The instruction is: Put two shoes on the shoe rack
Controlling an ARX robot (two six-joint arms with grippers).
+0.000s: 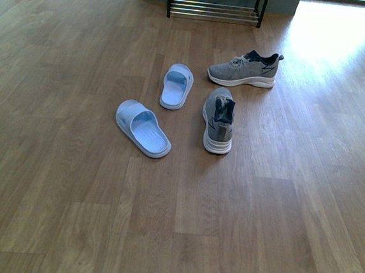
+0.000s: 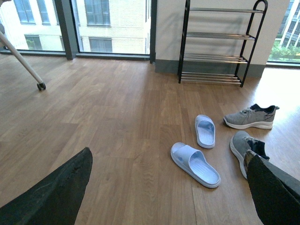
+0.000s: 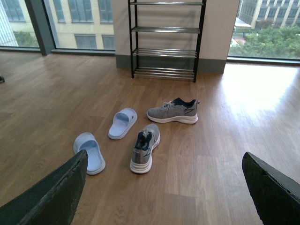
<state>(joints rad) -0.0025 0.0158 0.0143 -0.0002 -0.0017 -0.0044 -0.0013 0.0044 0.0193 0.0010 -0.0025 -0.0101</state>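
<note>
While both lie unlifted: near sneaker point(image 1: 218, 120), heel facing robot; far sneaker point(image 1: 244, 69) at its 1 o'clock; shoe rack point(image 1: 214, 11) at 12. Left gripper point(image 2: 168, 157), right gripper point(image 3: 165, 154): spread wide, empty. Recommended: pinch heel collar, avoiding slippers point(image 1: 143, 128).

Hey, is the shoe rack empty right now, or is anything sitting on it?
Empty: every visible tier of the shoe rack shows only bare chrome bars, with nothing resting on them.

Only the pincers show, both via wrist cams. Left pincer point(image 2: 168, 154): two black fingers point(image 2: 51, 197), matte, grainy surface, rounded wedge tips, with a lighter worn edge on one tip. Right pincer point(image 3: 164, 153): same black grainy fingers point(image 3: 274, 192), with a faint grey sheen.
</note>
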